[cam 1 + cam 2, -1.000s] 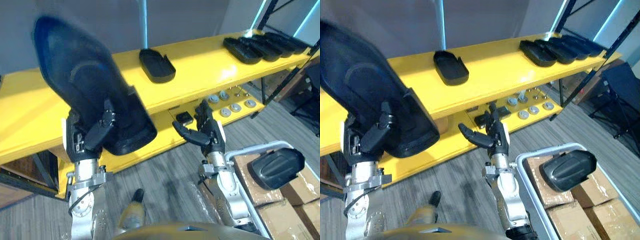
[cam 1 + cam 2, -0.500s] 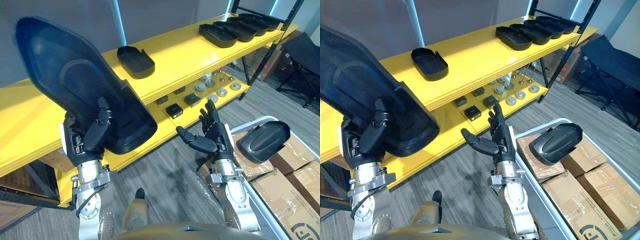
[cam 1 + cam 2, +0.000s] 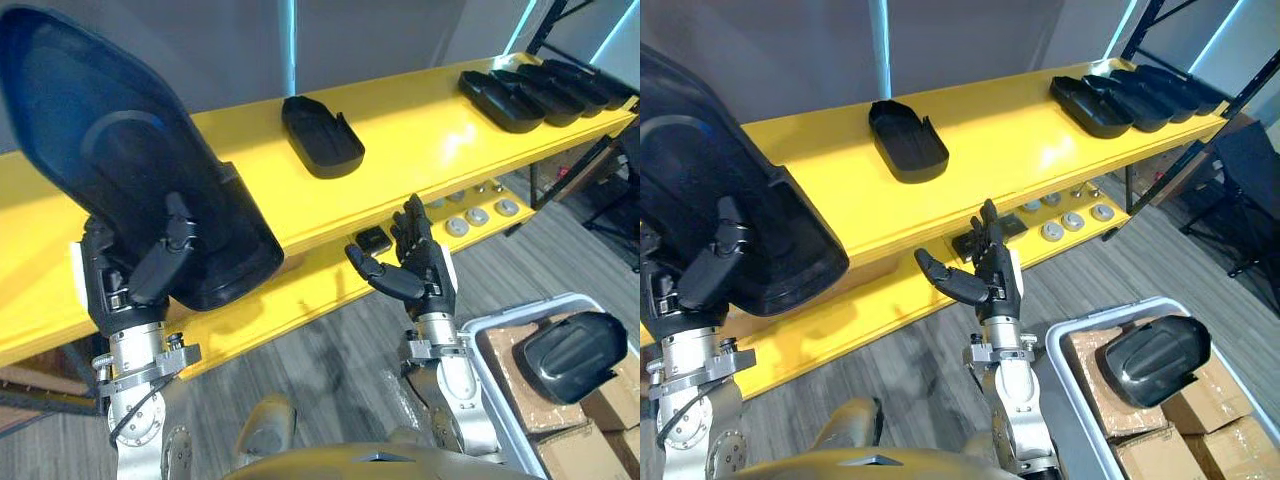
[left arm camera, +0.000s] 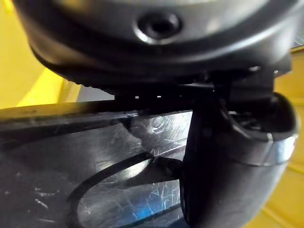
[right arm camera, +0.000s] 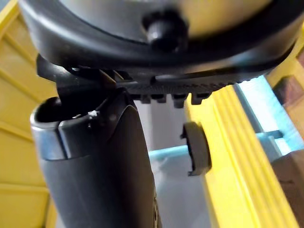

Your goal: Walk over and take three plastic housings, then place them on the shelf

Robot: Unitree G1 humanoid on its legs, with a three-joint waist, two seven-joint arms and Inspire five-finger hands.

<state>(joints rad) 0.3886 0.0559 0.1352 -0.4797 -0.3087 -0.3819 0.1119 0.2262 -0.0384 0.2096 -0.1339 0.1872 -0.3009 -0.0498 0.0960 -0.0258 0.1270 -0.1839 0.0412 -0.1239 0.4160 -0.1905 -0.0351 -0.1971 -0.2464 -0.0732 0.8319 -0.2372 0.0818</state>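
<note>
My left hand [image 3: 140, 275] is shut on a large black plastic housing [image 3: 120, 170], held upright and tilted in front of the yellow shelf's [image 3: 420, 135] left part; its thumb [image 4: 213, 156] presses on the housing's glossy inner face. One black housing [image 3: 322, 135] lies on the shelf's top board near the middle. A row of several more housings [image 3: 540, 90] lies at the shelf's far right. Another housing [image 3: 572, 355] rests on cardboard boxes in a grey bin [image 3: 1060, 370] at the lower right. My right hand [image 3: 415, 268] is open and holds nothing, raised before the lower board.
The lower yellow board [image 3: 330, 290] carries small black blocks [image 3: 372, 240] and round metal parts [image 3: 478, 215]. A black shelf post [image 3: 1150, 130] stands at the right. Grey plank floor [image 3: 330, 370] lies between me and the shelf. Cardboard boxes [image 3: 1200, 420] fill the bin.
The camera has swung, so the shelf sits more squarely ahead and the bin has slid to the lower right. The left hand still holds the housing; the right hand stays open.
</note>
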